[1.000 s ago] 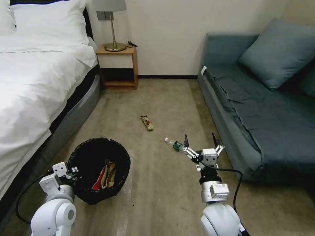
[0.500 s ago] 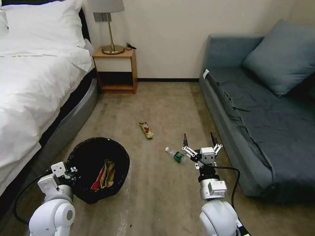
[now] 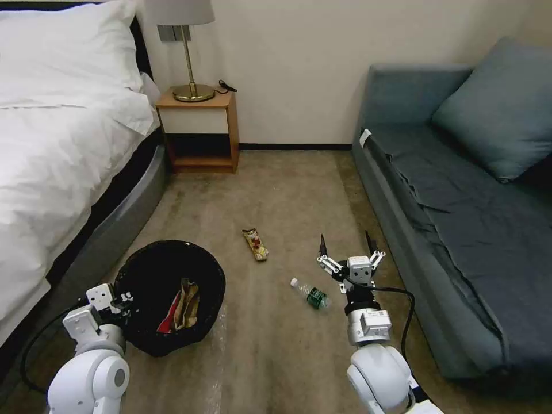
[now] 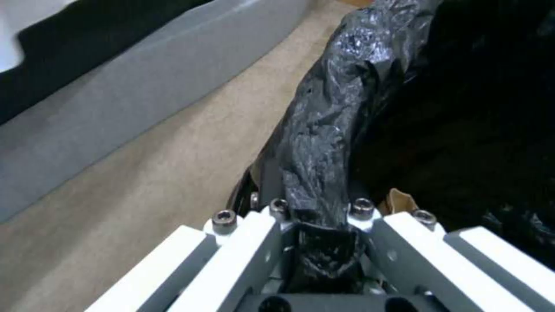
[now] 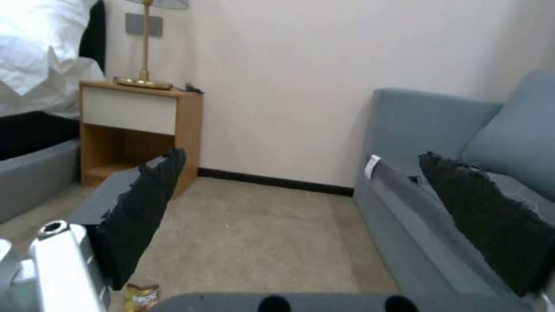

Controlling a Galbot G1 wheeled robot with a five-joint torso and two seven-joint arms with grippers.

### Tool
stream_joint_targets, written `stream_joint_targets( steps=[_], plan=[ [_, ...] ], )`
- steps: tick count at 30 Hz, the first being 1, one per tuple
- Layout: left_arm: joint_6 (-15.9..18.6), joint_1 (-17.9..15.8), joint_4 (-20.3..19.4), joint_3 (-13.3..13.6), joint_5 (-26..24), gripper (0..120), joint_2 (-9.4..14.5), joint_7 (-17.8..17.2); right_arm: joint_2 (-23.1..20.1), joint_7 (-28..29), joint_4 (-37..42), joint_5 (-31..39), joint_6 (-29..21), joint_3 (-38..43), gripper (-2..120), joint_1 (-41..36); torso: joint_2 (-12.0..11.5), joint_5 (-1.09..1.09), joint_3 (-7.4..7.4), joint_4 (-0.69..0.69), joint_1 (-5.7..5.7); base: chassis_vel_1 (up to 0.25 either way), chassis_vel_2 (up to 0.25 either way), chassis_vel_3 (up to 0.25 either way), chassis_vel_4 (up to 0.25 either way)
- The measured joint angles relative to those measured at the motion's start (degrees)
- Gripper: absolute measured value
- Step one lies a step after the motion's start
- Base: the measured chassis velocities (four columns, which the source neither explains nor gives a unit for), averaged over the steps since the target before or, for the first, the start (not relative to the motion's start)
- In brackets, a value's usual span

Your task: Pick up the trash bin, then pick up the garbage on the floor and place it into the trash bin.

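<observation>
— Two pieces of litter lie on the floor (image 3: pixel 276 345): where exactly?

— In the head view, the small clear bottle (image 3: pixel 309 293) lies on its side just beside the right gripper (image 3: pixel 345 246), at about eight o'clock from it, not touching. The brown-yellow snack wrapper (image 3: pixel 256 244) lies farther off, at roughly nine o'clock from that gripper; the right wrist view catches it too (image 5: pixel 141 297).

— And the right gripper's fingers?

— Spread wide, with nothing between them; the dark pads (image 5: pixel 147 208) stand well apart above the carpet, pointing toward the far wall, near the grey-blue sofa (image 3: pixel 460 230).

— What about the trash bin?

— The trash bin (image 3: pixel 146 270) is at the left gripper (image 3: pixel 121 302), whose fingers are clamped on the bag-lined rim (image 4: pixel 324 164) at about nine o'clock on the bin's circle. I cannot tell whether the bin is resting on the carpet or lifted off it.

— Anything inside?

— Yes: a red-and-white packet (image 3: pixel 168 321) and a crumpled tan wrapper (image 3: pixel 188 305), touching each other. The bed (image 3: pixel 57 161) runs alongside at the bin's nine o'clock.
</observation>
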Motion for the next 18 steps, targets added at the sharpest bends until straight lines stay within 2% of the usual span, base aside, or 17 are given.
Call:
stream_joint_targets(
  steps=[11,18],
  plan=[
    [-0.17,-0.14,0.47,-0.03,0.00,3,-0.14,-0.02,-0.57,-0.76,-3.22,0.83,1.79,-0.30,100,2.35,0.00,0.00,0.00,0.00,0.00,-0.173,0.172,0.175,-0.167],
    [-0.18,-0.09,0.23,-0.46,-0.19,3,-0.05,-0.03,-2.38,-2.76,-9.14,3.34,4.29,-2.83,100,8.15,0.00,0.01,0.00,-0.01,0.00,-0.067,0.056,0.062,-0.062]
  ],
)
